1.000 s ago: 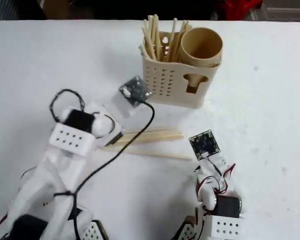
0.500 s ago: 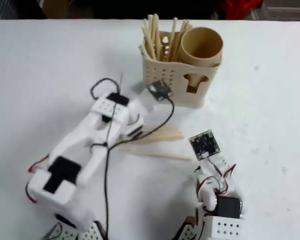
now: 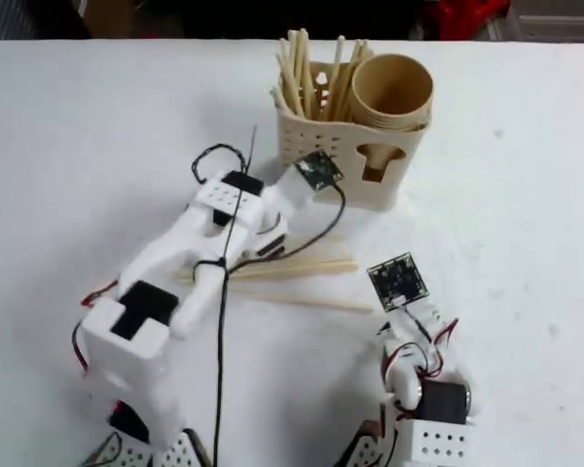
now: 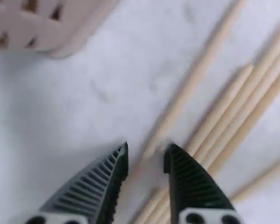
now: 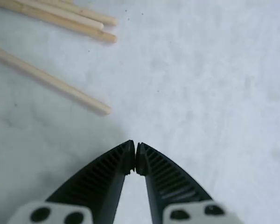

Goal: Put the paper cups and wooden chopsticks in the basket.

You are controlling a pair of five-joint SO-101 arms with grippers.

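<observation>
Wooden chopsticks (image 3: 307, 266), loose lot: a bundle lying flat on the table (image 3: 88, 126) just in front of the basket (image 3: 407, 173), with a strip of bare table between the sticks and the basket's foot. Stray stick (image 3: 316, 302): lies alone, a little farther from the basket than the bundle and angled away from it. Basket contents: paper cups (image 3: 394, 92), nested, at one end; upright sticks (image 3: 307, 73) at the other end, their tips rising above the rim. Left gripper (image 4: 147, 156): low over the bundle, near the basket's rounded lower corner (image 4: 51, 28); jaws partly open with one stick running between the tips, nothing clasped; whether the tips touch the stick cannot be told. Right gripper (image 5: 135, 151): farther from the basket than the stray stick, jaws closed tip to tip and empty, bare table between it and that stick's end. Open room: wide bare table to either side of the basket; a narrower strip behind the basket up to the table's far edge (image 3: 175, 40).
</observation>
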